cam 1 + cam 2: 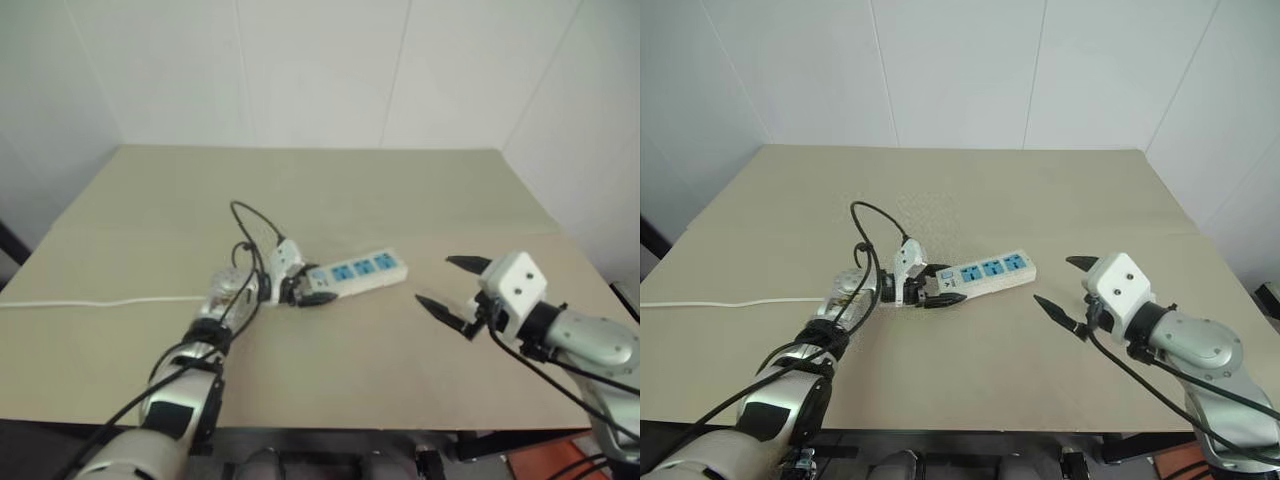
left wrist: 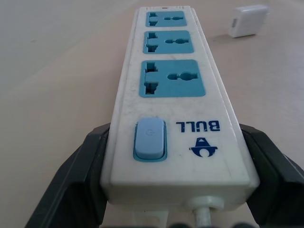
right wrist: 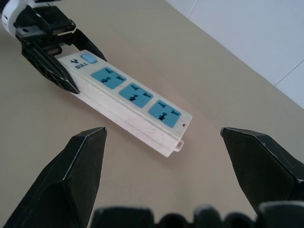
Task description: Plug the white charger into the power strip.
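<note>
BULL logo by blue switch on power strip, left gripper clamping.

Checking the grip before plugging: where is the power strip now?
The power strip is near the table's middle, its switch end clamped by the left end effector, its far end pointing toward the open right end effector.

power strip looks like smooth white plastic, a bit scuffed, with matte blue socket faces. Table is matte tan, kinda papery. Left gripper fingers gripping it: dull black plastic.
</note>
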